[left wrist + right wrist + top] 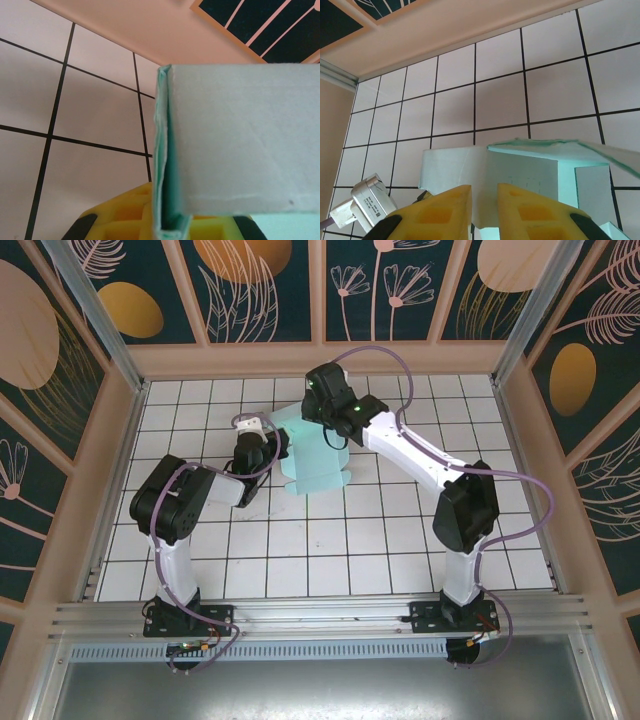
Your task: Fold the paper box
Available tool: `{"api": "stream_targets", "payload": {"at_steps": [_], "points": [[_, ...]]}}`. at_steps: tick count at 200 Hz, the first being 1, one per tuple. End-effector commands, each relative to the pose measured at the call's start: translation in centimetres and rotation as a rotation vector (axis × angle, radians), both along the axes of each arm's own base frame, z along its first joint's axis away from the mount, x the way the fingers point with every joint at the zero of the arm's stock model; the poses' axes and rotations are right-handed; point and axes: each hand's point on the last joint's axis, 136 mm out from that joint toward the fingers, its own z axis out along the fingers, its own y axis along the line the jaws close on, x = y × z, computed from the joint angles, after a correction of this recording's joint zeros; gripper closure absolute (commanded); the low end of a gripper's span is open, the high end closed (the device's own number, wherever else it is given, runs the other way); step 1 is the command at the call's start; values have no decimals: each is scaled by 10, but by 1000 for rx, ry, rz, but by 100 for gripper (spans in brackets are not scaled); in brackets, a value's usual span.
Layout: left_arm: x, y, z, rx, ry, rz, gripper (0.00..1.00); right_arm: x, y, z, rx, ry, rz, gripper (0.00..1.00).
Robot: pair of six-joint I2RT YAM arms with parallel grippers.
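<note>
Nothing loose on the tiled table [400,540] besides the work piece. There's a peach wall [320,358] w/ dark leaf panels on the far side.

The right arm [410,455] reaches across from the right, and in the top view its wrist covers the far-right part of the paper box [325,468], so I can't read the folds there. The left arm [190,500] comes in from the left. A white block [367,202] on its wrist shows bottom-left in the right wrist cam.

The paper box sits mid-table toward the far side, between the two wrists. It's pale mint card, partly folded. From above the long axis runs approx far-to-near, w/ a tabbed edge at the near end.

In the left wrist cam the paper box [240,140] has a panel standing up w/ a doubled edge on its left. In the right wrist cam the paper box [520,170] shows one flap lifted and slanting off to the right over a flatter panel.

The left gripper [283,448] is at the box's left edge. Close up, the left gripper [172,226] is clenched on that doubled card edge, yellow fingers [120,217] either side.

The right gripper [335,430] is over the far part of the box. In its own cam the right gripper [485,192] has its fingers [445,212] nearly together, w/ a narrow gap and card showing in it. Can't tell if it's pinching the card or just in front of it.
</note>
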Motion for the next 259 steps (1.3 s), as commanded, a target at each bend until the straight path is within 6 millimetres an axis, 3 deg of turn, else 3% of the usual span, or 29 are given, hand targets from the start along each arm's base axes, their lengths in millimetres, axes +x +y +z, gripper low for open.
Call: {"api": "stream_targets", "payload": {"at_steps": [1,62,98,126,151,194,232,259], "points": [[4,-2,29,-12,-76,-6,100,5,0,-6,12,29,-17,79],[4,-2,29,-13,-76,-4,100,4,4,-13,15,48,15,79],[4,-1,29,-11,-75,-1,100,3,3,-10,16,41,16,100],[4,-1,28,-12,-72,-2,100,3,0,-5,15,25,4,100],[4,-1,27,-13,-70,0,100,2,-2,7,18,-19,12,71],[4,0,25,-8,-58,3,100,-12,-12,46,32,-174,65,45],[2,0,22,15,-40,-5,100,-45,-35,86,52,-349,145,36],[0,-8,26,36,-41,-61,100,-58,-82,93,97,-416,127,36]]}}
